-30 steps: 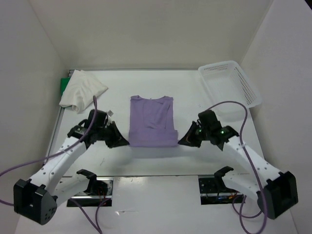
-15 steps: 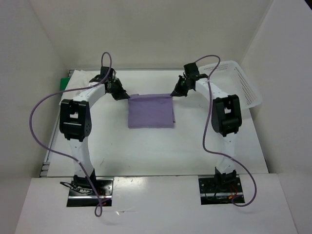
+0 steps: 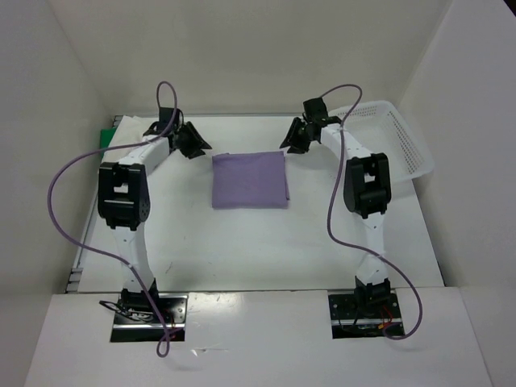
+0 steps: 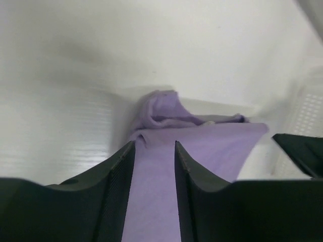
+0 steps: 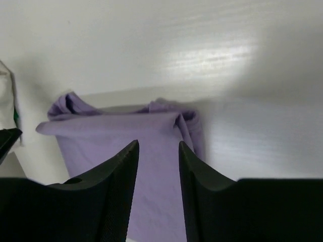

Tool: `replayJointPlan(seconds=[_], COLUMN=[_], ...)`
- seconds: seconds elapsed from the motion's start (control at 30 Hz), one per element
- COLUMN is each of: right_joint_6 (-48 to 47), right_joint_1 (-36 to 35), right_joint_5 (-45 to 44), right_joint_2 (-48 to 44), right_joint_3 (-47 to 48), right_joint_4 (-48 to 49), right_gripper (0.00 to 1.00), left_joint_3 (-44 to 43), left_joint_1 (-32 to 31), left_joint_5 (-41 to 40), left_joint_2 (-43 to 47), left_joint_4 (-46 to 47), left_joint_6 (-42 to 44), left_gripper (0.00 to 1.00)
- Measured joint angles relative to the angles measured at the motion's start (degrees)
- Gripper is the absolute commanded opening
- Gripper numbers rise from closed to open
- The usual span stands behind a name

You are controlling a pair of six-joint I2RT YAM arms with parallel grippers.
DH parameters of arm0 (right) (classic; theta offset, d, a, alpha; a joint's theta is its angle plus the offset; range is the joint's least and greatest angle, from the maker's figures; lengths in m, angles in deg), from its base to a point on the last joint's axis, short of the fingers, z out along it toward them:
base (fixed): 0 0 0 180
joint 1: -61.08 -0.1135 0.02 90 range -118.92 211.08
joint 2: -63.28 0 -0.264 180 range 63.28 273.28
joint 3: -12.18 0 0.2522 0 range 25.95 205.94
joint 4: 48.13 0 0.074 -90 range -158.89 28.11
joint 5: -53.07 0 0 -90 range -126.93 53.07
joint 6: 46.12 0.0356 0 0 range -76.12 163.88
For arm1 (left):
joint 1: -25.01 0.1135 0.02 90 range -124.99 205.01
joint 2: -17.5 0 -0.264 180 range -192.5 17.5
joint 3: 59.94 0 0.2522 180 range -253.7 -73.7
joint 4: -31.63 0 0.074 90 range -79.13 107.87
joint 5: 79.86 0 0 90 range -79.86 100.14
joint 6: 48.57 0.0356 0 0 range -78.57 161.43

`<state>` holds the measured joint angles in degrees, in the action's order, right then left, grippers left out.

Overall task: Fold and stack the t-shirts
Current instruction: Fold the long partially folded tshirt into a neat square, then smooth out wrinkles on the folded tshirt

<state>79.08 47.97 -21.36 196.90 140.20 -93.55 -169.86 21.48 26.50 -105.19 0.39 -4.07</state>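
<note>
The lavender t-shirt (image 3: pixel 249 180) lies folded into a compact rectangle in the middle of the table (image 3: pixel 242 250), a little toward the far side. We see the left gripper (image 3: pixel 200 145) just off its far left corner and the right gripper (image 3: pixel 289 143) just off its far right corner, both with fingers parted and holding nothing. Both wrist views show the far edge bunched and puffed at each corner, not flat. That is our worry: a fingertip travelling low over those corners could catch the loose cloth and drag the fold open, or the puffed layers could slump and leave an uneven base for stacking. Both arms are stretched well out, so the back wall is close beyond the grippers. The white mesh basket (image 3: pixel 403 153) sits near the right arm on the far right, and a strip of the green t-shirt (image 3: pixel 106 139) shows at the far left edge behind the left arm. The widest open room is the bare table near the arm bases.
</note>
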Motion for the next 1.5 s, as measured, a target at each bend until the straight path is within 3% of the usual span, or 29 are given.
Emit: replayJointPlan(seconds=[0.1,0.13,0.27,0.37,0.6,0.77,0.87,0.9,1.0,1.1,1.13,1.4,1.5], right_joint_6=[-0.26,-0.22,0.66,1.16,2.32,2.91,2.86,2.67,2.14,1.07,0.70,-0.20,-0.20], right_joint_1=[-0.57,-0.92,-4.28,-7.02,-7.58,-7.39,-7.39,-7.39,-7.39,-7.39,-7.39,-5.44,-3.76], right_joint_5=[-0.35,-0.28,2.58,4.92,7.89,8.00,7.78,7.74,7.50,7.41,7.45,7.56,7.30], right_joint_2=[-7.08,-10.05,-19.52,-21.05,-17.14,-20.15,-21.88,-22.14,-22.45,-22.25,-21.79,-10.51,-5.68], right_joint_3=[-8.09,-11.76,-24.68,-31.41,-39.08,-44.37,-46.14,-46.10,-44.24,-38.75,-36.02,-17.09,-14.45], right_joint_4=[1.09,2.16,5.03,7.91,10.45,14.36,13.60,13.14,10.86,8.35,7.82,8.48,8.07], right_gripper=[0.24,0.14,0.01,0.00,0.00,0.00,0.15,0.21,0.24,0.03,0.01,0.00,0.00], left_joint_3=[7.13,9.70,20.65,28.83,41.66,51.71,54.93,55.06,53.53,46.58,43.50,14.84,9.09], left_joint_1=[-0.52,-1.46,-7.34,-10.03,-8.41,-8.68,-8.74,-8.76,-8.76,-8.79,-8.79,-8.72,-8.20], left_joint_5=[0.33,0.70,3.61,5.42,7.17,7.50,7.48,7.32,6.97,6.82,6.73,8.24,8.22], left_joint_2=[7.28,9.90,16.68,17.84,19.93,27.61,32.59,34.01,37.83,37.55,36.15,7.96,-0.98], left_joint_4=[3.06,4.28,10.34,11.56,14.91,14.49,12.09,10.54,7.74,6.40,6.88,14.10,14.12], left_joint_6=[-0.87,-1.27,-2.64,-2.86,-4.04,-4.20,-4.11,-4.07,-3.93,-3.91,-3.89,-3.98,-4.24], left_gripper=[0.43,0.43,0.43,0.43,0.43,0.53,0.55,0.55,0.55,0.55,0.55,0.47,0.47])
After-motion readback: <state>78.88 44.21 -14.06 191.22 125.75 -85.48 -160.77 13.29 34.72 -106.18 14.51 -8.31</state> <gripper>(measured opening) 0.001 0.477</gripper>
